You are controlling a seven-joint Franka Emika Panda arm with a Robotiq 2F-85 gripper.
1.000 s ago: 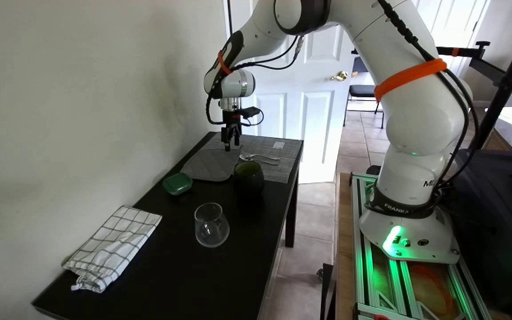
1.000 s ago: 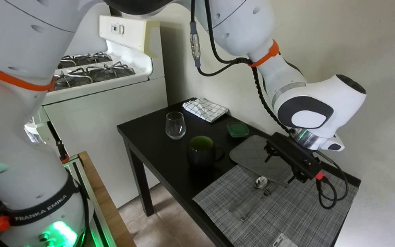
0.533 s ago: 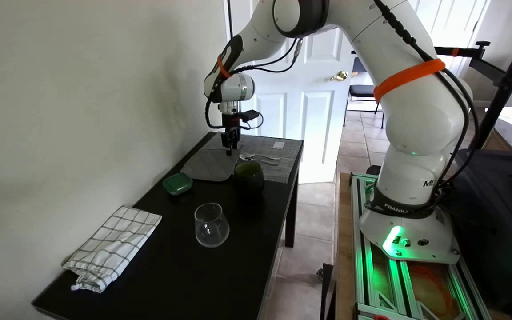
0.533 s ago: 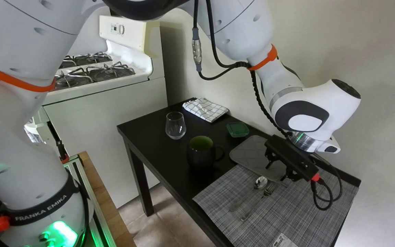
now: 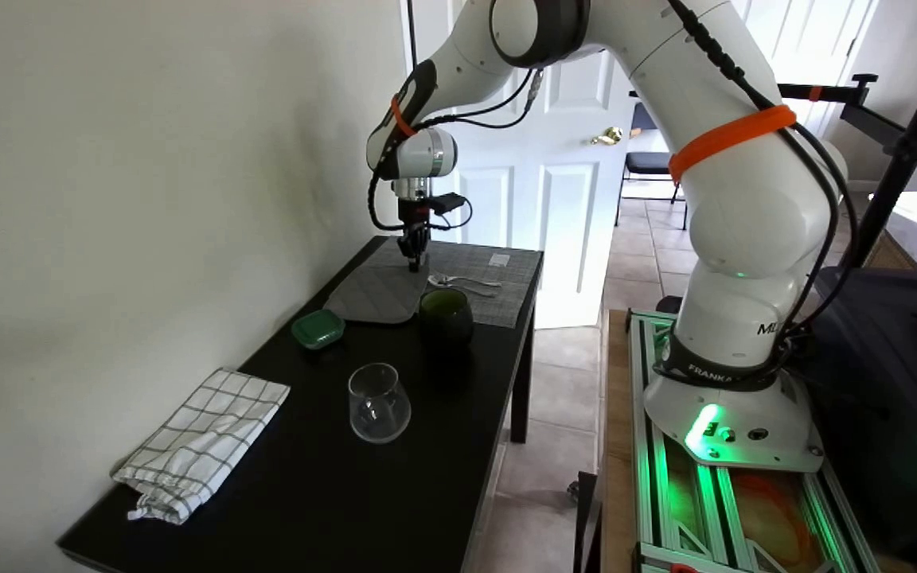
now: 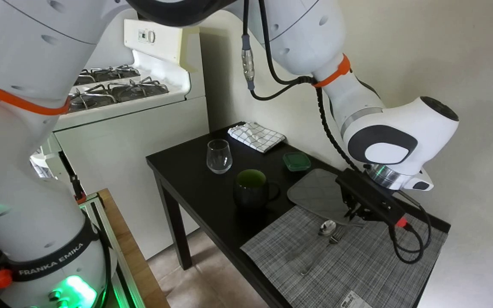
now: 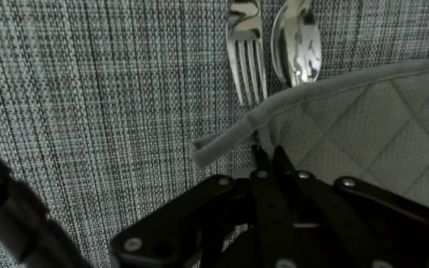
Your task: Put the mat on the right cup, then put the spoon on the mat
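In the wrist view, the gripper (image 7: 269, 152), apart one second ago, now has its tips together on a fold of the mat (image 7: 371, 134), at right. So the lifting can probably begin, toward the dark cup (image 6: 247, 197), near the centre in an exterior view. The mat is quilted grey cloth with a thick border, curling at the corner; the spoon (image 7: 297, 44), upper middle, is shiny metal on a coarse woven placemat (image 7: 117, 96).

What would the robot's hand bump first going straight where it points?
Past the grey mat that the hand is pinching, probably the woven placemat underneath, though I can't tell how close.
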